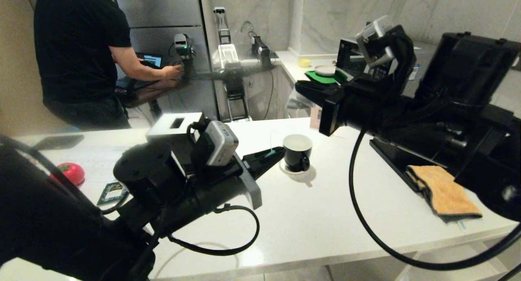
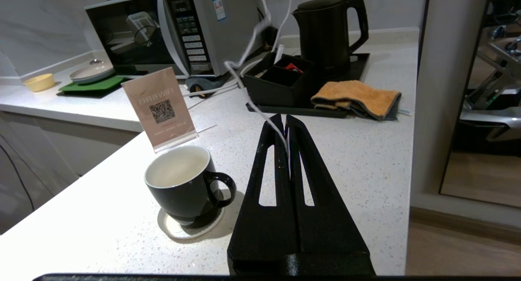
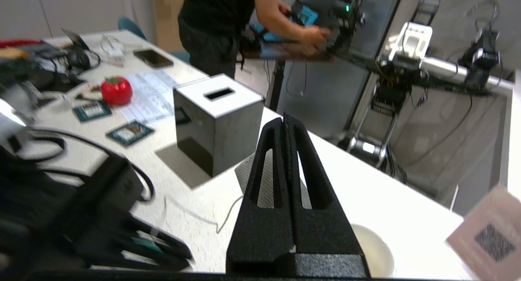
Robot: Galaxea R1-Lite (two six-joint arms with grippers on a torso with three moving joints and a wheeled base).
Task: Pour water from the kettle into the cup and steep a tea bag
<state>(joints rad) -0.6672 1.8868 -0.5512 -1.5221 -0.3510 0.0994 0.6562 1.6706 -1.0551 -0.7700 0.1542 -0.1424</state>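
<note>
One cup [image 1: 297, 151] on one white saucer [image 2: 190, 228] sits mid-counter, and one kettle [image 2: 329, 30] stands far back on one black tray [image 2: 358, 65], well apart from the cup, beside one orange cloth [image 2: 358, 97], one microwave [image 2: 171, 32] and one WiFi sign [image 2: 158, 108]. Left gripper [image 1: 273, 154] is just beside the cup, jaws clenched on a white string [image 2: 260, 110]; right gripper [image 3: 283, 122] is raised above the counter, clenched on a tea bag [image 3: 266, 181]. Also: one tissue box [image 3: 217, 124], one red tomato-shaped thing [image 3: 116, 90], one person [image 1: 81, 53] behind.
</note>
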